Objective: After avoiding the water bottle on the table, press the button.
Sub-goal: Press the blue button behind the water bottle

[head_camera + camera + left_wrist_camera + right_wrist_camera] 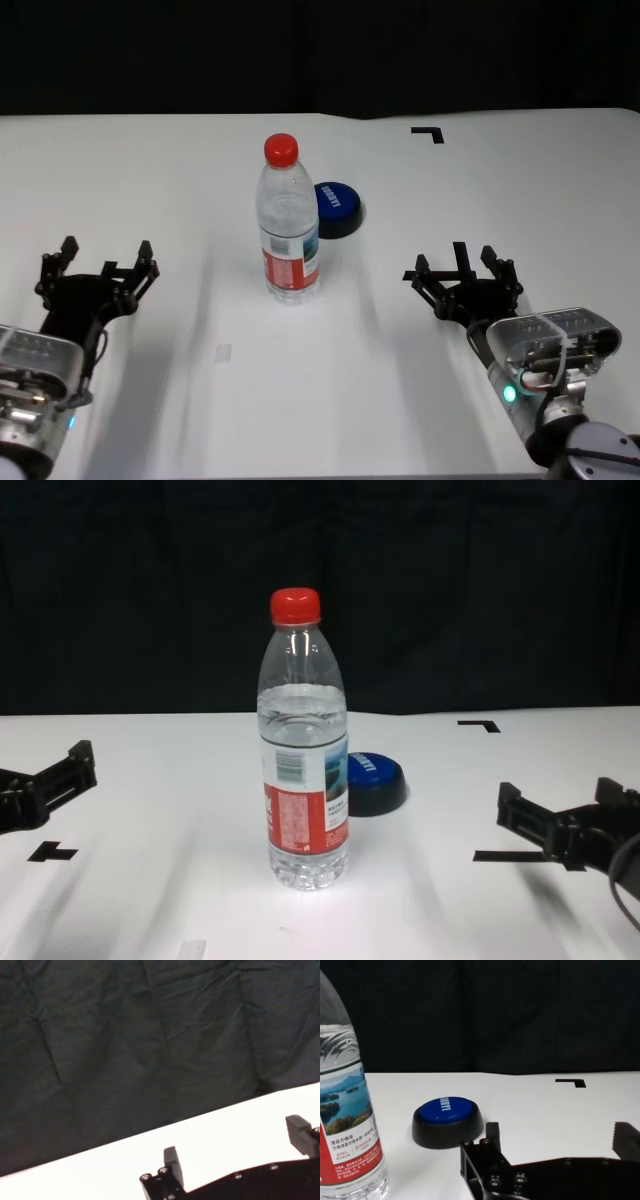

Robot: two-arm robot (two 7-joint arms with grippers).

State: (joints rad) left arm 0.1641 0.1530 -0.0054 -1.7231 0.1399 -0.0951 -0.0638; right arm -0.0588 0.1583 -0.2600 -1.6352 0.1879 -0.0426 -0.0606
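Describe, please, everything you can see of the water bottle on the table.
The water bottle is tall, clear plastic with a red screw cap and a red-and-white label showing a barcode and a lake scene. It stands upright on the white table, capped and mostly full, directly in front of the blue button. Neither gripper touches it.

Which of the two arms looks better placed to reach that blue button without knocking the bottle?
Probably the right. The button sits behind and right of the water bottle, so the right gripper has an open path, while the left gripper would cross the bottle.
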